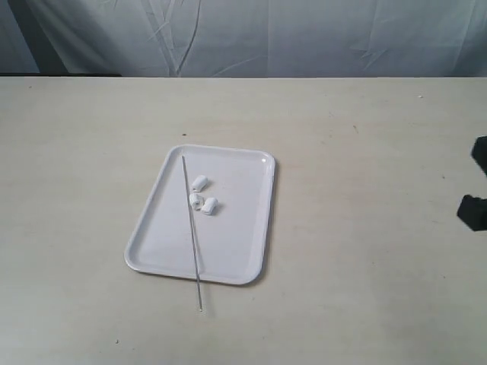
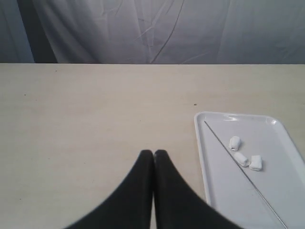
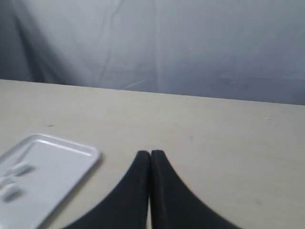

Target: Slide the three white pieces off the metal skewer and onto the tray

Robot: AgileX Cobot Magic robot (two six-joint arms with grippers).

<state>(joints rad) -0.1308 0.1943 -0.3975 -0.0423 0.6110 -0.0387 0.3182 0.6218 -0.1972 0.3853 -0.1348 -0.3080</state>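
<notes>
- Lying loose on the tray floor, the three small white stubby cylinder pieces point(image 1: 202, 196) cluster just beside the thin straight grey metal skewer point(image 1: 191, 228). None looks threaded on the rod. The nearest piece is touching it or almost so; I cannot tell which.
- The skewer lies flat, lengthwise on the flat white rectangular plastic tray point(image 1: 243, 262) with its low rim. One tip sits inside near the far rim. The other end crosses the near rim and rests on the table.
- Judgement: the task looks essentially done, with all three pieces on the tray and the rod bare. At most, it is left to confirm the nearest piece is free.
- The left gripper point(image 2: 153, 153) has its black fingers pressed together and holds nothing. It is over bare table beside the tray's left long edge, apart from it.
- The right gripper point(image 3: 150, 153) is likewise closed and empty, off the tray's right side and well apart.
- Room: the pale beige table point(image 1: 365, 228) is bare all round the tray, with a grey cloth backdrop point(image 1: 304, 34) behind. The overhanging skewer end is the one snag point.
</notes>
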